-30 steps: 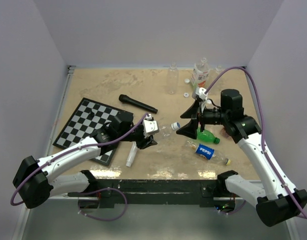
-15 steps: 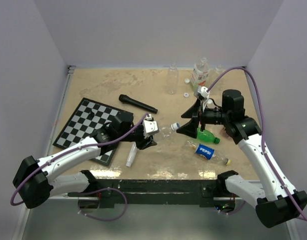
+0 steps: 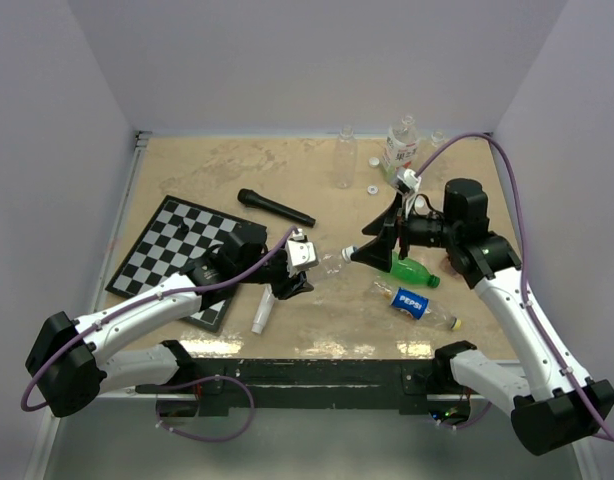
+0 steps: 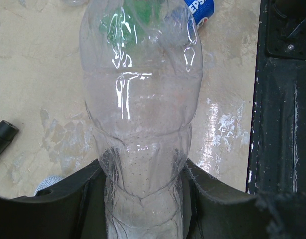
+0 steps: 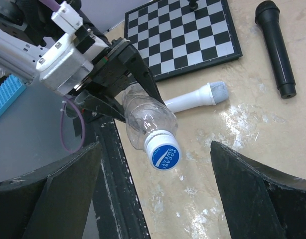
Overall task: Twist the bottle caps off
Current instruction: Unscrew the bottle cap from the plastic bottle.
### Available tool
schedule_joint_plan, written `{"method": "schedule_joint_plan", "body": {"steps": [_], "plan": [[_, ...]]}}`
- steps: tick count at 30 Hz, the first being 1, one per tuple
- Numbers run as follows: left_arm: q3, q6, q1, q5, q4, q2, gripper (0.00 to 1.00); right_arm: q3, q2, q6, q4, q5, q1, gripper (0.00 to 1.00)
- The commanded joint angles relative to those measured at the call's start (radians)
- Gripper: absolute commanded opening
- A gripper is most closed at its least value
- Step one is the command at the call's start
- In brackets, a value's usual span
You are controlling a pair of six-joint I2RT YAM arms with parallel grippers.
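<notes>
My left gripper (image 3: 292, 272) is shut on the body of a clear plastic bottle (image 3: 330, 263) and holds it lying level above the table, neck pointing right. In the left wrist view the bottle (image 4: 143, 114) sits squeezed between the black fingers (image 4: 213, 199). Its cap (image 5: 162, 153), white with a blue top, shows in the right wrist view and in the top view (image 3: 352, 252). My right gripper (image 3: 370, 243) is open wide, facing the cap and just short of it; its fingers (image 5: 262, 194) stand on either side and do not touch it.
A green bottle (image 3: 415, 270) and a Pepsi bottle (image 3: 415, 303) lie under the right arm. Three upright bottles (image 3: 345, 160) and loose white caps (image 3: 373, 161) stand at the back. A black microphone (image 3: 275, 208), a white microphone (image 3: 261, 315) and a chessboard (image 3: 172, 250) lie on the left.
My right gripper has moved a little, closer to the cap. The left gripper and the bottle have stayed put.
</notes>
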Motion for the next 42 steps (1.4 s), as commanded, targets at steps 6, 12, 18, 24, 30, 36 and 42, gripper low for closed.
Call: {"method": "schedule_joint_plan", "body": {"steps": [6,12,18,24,30,36,42], "plan": [[0.018,-0.021,0.002,-0.002,0.028,-0.031,0.0,-0.045,0.028,0.054,0.053,0.045,-0.006,0.92],[0.017,-0.021,0.003,-0.008,0.028,-0.031,0.0,-0.063,0.055,0.07,0.061,0.022,-0.007,0.86],[0.015,-0.021,0.003,-0.01,0.029,-0.027,0.0,-0.059,0.078,0.062,0.038,-0.015,-0.006,0.75],[0.015,-0.021,0.002,-0.012,0.029,-0.027,0.0,-0.062,0.081,0.039,0.035,-0.061,-0.006,0.35],[0.014,-0.018,0.002,-0.021,0.028,-0.027,0.0,-0.042,0.087,-0.056,0.0,-0.132,-0.004,0.0],[0.014,-0.018,0.003,-0.022,0.026,-0.025,0.0,0.022,0.113,-0.399,-0.138,-0.231,-0.006,0.0],[0.014,-0.016,0.002,-0.019,0.026,-0.025,0.0,0.179,0.192,-0.881,-0.46,-0.212,-0.004,0.0]]}}
